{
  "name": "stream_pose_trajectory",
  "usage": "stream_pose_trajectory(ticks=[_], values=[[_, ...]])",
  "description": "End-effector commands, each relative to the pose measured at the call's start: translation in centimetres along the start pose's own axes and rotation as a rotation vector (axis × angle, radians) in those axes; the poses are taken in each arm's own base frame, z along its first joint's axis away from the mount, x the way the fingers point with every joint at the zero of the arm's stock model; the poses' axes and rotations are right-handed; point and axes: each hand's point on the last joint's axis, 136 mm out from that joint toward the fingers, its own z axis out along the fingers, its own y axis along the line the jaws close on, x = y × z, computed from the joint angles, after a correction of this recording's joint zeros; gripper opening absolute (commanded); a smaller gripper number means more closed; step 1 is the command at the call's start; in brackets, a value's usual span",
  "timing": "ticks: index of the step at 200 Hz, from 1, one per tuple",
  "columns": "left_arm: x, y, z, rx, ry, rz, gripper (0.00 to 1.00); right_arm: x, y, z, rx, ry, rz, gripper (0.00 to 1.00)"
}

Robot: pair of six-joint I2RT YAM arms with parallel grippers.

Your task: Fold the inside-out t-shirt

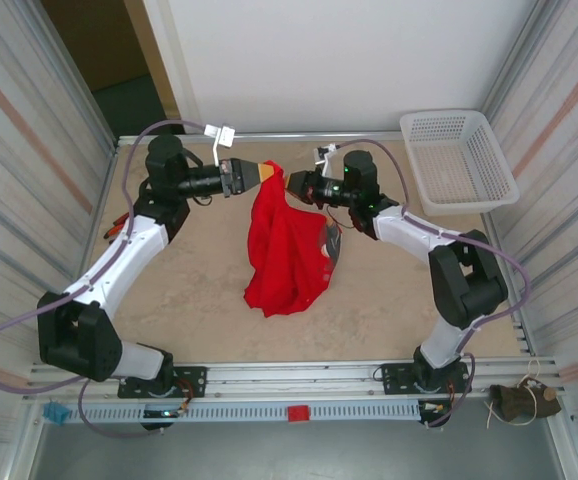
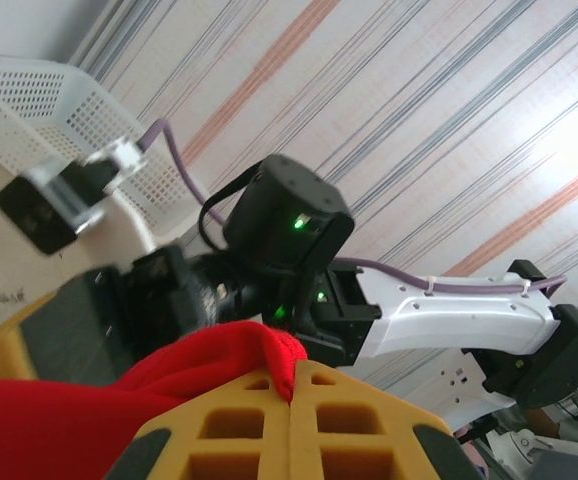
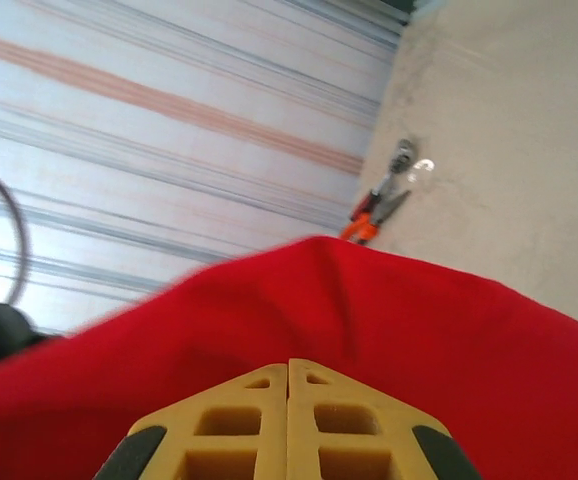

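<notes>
Inside-out t-shirt (image 1: 287,255) hangs bunched from our left gripper (image 1: 267,174) alone, the right gripper (image 1: 291,183) shut beside it; a hard tug could make it slip.

T-shirt (image 1: 284,250) soft matt cloth; basket (image 1: 464,165) perforated white plastic.

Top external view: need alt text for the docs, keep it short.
The left gripper, its tips nearly touching the right gripper's, pinches the top of a bunched red t-shirt, holding it up with its lower part drooping toward the tan table. A white mesh basket stands at the far right corner.
</notes>
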Motion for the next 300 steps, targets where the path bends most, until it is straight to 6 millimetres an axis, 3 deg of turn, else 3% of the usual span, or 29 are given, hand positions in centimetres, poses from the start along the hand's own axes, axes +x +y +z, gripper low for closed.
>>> stream_pose_trajectory(ticks=[1,37,60,72,85,101,108,140,156,165,174,181,186,205,245,259,264,282,300], values=[[0.1,-1.6,-0.7,0.017,-0.026,0.062,0.0,-2.4,4.2,-2.9,-0.127,-0.07,-0.045,0.0],[1.8,-0.4,-1.5,-0.024,-0.04,0.056,0.0,-4.7,6.9,-8.0,-0.12,-0.205,-0.083,0.0],[2.4,0.3,-1.8,-0.042,-0.047,0.065,0.0,-4.2,6.7,-9.0,-0.021,-0.202,-0.109,0.0],[2.3,0.2,-1.7,-0.038,-0.041,0.075,0.0,-2.9,5.8,-8.6,0.038,-0.191,-0.089,0.51],[2.1,-0.1,-1.6,-0.027,-0.036,0.092,0.0,-1.2,4.7,-7.7,0.085,-0.181,-0.074,0.75],[1.6,-0.6,-1.5,-0.012,-0.034,0.11,0.0,0.9,3.8,-6.2,0.106,-0.158,-0.089,0.85],[1.3,-0.8,-1.4,-0.003,-0.033,0.115,0.0,1.7,3.6,-5.4,0.101,-0.138,-0.105,0.95],[-0.1,-1.5,-1.4,-0.002,-0.068,0.121,0.0,6.5,1.7,-1.4,0.114,0.007,-0.236,1.0],[-0.7,-1.8,-1.4,0.001,-0.09,0.119,0.0,8.7,-0.5,0.3,0.175,0.052,-0.283,1.0],[-1.0,-2.0,-1.4,0.007,-0.1,0.12,0.0,9.2,-1.9,0.9,0.224,0.061,-0.301,0.96],[-1.1,-2.3,-1.6,0.013,-0.109,0.122,0.0,9.3,-3.7,1.2,0.276,0.064,-0.299,0.79],[-1.1,-2.5,-1.6,0.018,-0.111,0.124,0.0,9.3,-5.0,1.3,0.304,0.063,-0.288,0.64],[-1.1,-2.6,-1.7,0.021,-0.11,0.126,0.0,9.0,-5.6,1.4,0.312,0.05,-0.28,0.47],[-0.1,-2.9,-1.7,0.03,-0.09,0.121,0.0,7.4,-6.5,0.9,0.334,-0.003,-0.263,0.0],[4.4,-1.5,-2.7,0.003,-0.061,0.075,0.0,2.4,-6.1,-1.9,0.411,-0.203,-0.31,0.0],[6.4,-0.6,-3.4,-0.027,-0.058,0.053,0.01,1.0,-4.8,-3.0,0.403,-0.274,-0.349,0.0],[7.3,-0.3,-3.5,-0.035,-0.054,0.038,0.06,0.8,-4.2,-3.3,0.399,-0.29,-0.368,0.0],[10.1,1.1,-4.3,-0.077,-0.039,-0.007,0.44,0.6,-2.7,-3.9,0.406,-0.303,-0.445,0.0],[11.9,2.2,-5.2,-0.146,-0.027,-0.02,0.58,1.0,-2.1,-4.3,0.423,-0.3,-0.517,0.0]])
